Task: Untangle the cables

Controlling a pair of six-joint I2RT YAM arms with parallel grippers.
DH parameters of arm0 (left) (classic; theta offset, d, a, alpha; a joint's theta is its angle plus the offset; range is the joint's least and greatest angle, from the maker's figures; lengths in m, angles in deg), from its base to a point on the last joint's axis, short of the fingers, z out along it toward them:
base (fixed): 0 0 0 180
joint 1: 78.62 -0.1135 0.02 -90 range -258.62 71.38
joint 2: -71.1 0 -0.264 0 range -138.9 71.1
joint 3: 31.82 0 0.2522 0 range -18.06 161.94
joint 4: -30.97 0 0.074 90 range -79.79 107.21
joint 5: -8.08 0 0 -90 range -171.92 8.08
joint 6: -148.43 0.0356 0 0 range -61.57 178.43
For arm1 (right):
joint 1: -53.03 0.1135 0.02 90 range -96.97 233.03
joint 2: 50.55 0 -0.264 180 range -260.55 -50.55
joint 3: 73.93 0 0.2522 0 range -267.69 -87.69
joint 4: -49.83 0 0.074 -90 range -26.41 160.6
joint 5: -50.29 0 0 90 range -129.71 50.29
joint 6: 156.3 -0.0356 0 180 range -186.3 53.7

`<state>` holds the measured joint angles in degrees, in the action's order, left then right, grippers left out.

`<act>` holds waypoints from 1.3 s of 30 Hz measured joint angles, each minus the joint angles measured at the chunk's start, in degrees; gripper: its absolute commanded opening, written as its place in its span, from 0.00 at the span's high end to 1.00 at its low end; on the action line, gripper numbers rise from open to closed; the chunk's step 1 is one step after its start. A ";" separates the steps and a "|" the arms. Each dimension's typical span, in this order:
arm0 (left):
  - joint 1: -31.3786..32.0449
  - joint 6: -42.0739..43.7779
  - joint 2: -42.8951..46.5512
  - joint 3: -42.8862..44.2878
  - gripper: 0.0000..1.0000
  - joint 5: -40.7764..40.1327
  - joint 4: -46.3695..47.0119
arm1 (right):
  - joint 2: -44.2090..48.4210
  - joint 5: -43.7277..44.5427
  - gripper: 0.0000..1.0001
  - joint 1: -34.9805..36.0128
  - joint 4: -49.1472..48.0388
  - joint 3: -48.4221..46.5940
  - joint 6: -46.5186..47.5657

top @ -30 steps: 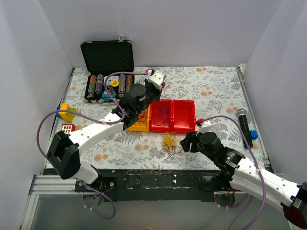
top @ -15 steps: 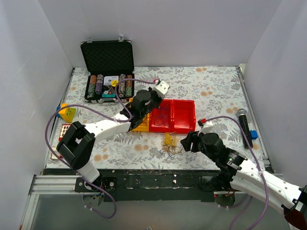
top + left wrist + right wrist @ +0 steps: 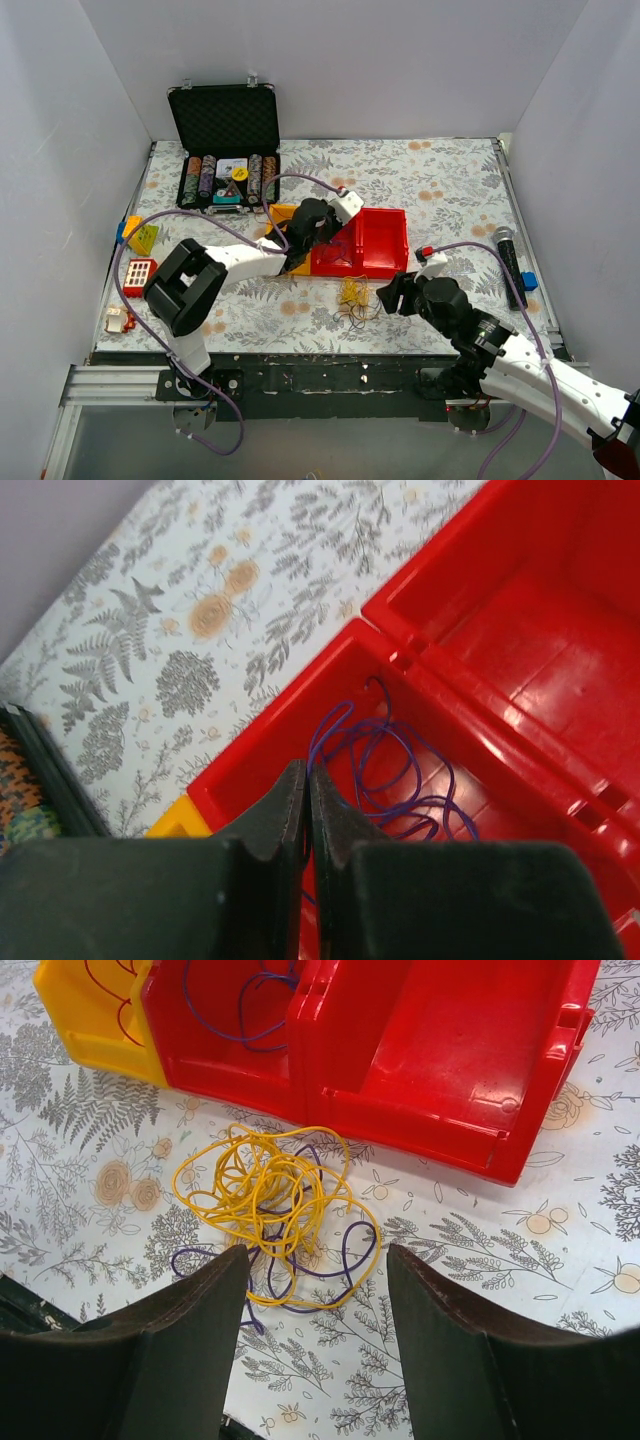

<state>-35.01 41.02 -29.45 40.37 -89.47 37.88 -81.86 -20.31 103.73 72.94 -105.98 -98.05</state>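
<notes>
"Starting at the left: what's in the yellow bin (image 3: 80, 1025)?"

"One red wire (image 3: 118, 1000), lying loose by itself. Next along, the left hand (image 3: 308, 770) hangs over the red bin (image 3: 260, 730) beside it, fingers pressed together. A purple wire (image 3: 372, 742) is looped on that bin's floor right at the tips. The fingers hide that spot, so I can't tell whether a strand is nipped between them."

"And the rest of the cables?"

"The knot (image 3: 275, 1205) sits on the bench (image 3: 100, 1130), just in front of the red bins. It's mostly yellow, with purple loops threaded under it and out at the near side. The right hand (image 3: 318, 1258) hovers above it, fingers wide apart, touching nothing."

"How would it handle?"

"Very light and limp, I'd judge. Wire that thin keeps no shape, so lifting one strand probably drags the whole clump along. It should also slide easily on the bench."

"So where to take hold?"

"On a loop that stands clear of the pile. The purple arc at the knot's near right edge looks best. Pinch a single strand squarely between the pads, or it may slip out."
</notes>
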 measured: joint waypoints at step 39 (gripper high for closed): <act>1.68 0.72 25.57 -6.51 0.09 24.37 -19.96 | -6.54 -3.50 0.34 0.00 -7.43 0.66 1.64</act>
<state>-33.32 41.75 -3.88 33.86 -65.10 17.92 -88.39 -23.81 103.73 65.51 -105.32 -96.41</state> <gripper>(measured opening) 0.886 0.664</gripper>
